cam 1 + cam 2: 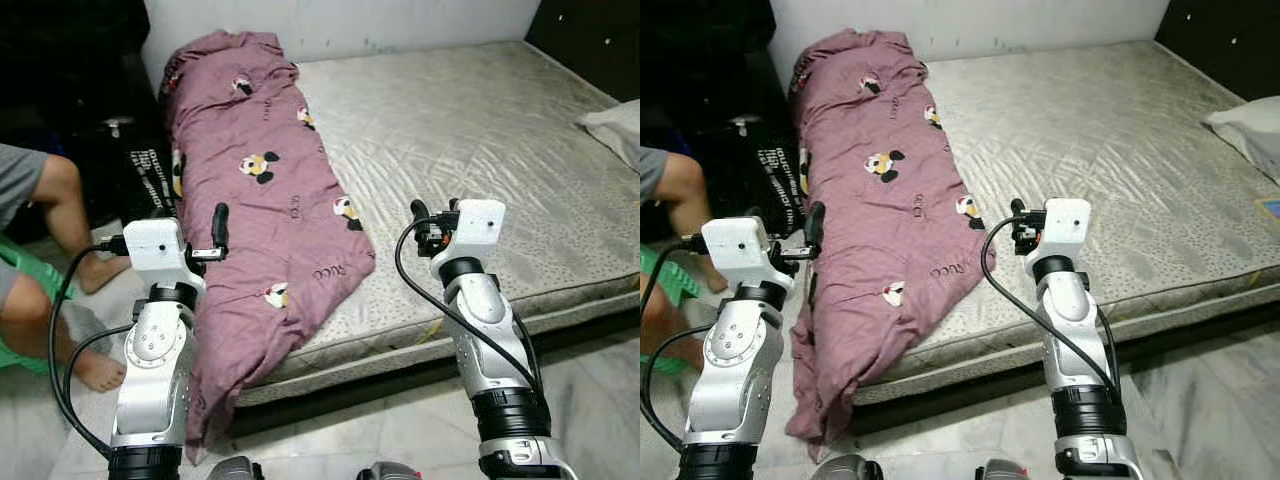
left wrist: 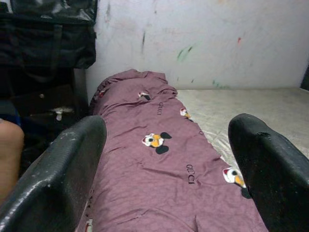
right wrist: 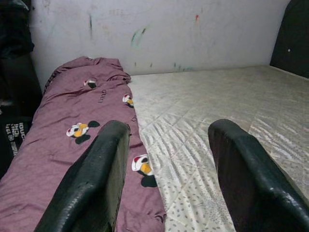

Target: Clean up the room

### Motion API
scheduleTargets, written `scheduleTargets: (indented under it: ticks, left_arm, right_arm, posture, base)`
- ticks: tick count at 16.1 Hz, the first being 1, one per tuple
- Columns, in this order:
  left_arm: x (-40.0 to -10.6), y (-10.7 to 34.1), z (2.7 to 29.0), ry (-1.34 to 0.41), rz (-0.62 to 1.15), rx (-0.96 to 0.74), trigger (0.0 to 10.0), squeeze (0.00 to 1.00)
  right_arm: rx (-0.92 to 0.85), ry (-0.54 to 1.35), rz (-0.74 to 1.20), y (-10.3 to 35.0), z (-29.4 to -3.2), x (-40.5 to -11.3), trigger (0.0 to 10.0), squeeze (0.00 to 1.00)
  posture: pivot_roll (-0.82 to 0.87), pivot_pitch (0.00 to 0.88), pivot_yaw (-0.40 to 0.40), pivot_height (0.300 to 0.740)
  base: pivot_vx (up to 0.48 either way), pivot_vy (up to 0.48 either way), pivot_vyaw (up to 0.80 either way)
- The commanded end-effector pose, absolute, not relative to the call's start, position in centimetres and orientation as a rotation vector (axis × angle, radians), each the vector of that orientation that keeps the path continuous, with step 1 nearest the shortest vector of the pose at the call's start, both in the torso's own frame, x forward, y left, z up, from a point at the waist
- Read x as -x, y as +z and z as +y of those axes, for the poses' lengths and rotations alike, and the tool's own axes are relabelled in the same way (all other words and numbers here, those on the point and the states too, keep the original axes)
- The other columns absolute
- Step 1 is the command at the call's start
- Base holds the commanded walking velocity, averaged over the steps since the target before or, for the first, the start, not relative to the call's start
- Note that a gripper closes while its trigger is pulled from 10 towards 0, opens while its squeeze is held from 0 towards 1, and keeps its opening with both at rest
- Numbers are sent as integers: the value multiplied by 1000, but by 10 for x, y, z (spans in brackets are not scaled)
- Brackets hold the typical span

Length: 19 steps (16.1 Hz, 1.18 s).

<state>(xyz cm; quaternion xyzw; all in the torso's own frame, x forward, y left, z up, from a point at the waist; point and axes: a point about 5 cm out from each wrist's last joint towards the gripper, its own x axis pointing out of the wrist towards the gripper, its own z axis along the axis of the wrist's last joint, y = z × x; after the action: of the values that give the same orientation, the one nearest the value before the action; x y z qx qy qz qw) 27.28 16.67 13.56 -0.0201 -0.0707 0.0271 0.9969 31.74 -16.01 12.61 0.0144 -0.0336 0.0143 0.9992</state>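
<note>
A purple blanket [image 1: 262, 190] is lying along the bed's [image 1: 470, 140] left side, spilling over the near edge; left gripper [image 2: 166, 164] and right gripper [image 3: 166, 164] are hovering near it, jaws released

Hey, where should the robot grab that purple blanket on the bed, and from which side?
Probably the blanket corner draped over the mattress edge, nearest the open left gripper. Come from the foot of the bed: that loose hanging fold gives the fingers something to pinch.
</note>
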Motion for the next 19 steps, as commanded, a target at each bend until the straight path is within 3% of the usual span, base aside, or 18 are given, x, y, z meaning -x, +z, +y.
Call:
scheduleTargets:
  ticks: [1,5,14,19]
  left_arm:
    - [-273,136,168,69,-140,30,10000,0]
    - [-276,137,169,101,-134,28,10000,0]
    - [-275,139,166,61,-154,29,10000,0]
    - [-274,137,166,52,-150,33,10000,0]
  right_arm:
    - [-31,21,-70,127,-162,-316,10000,0]
    - [-34,24,-70,127,-161,-316,10000,0]
    - [-24,38,-60,125,-159,-315,10000,0]
    - [-19,44,-57,125,-159,-315,10000,0]
  posture:
    - [-64,0,3,706]
    - [-64,0,3,661]
    - [-63,0,-3,661]
    - [-64,0,-5,661]
  base:
    - [0,0,0]
    - [0,0,0]
    - [0,0,0]
    - [308,0,0]
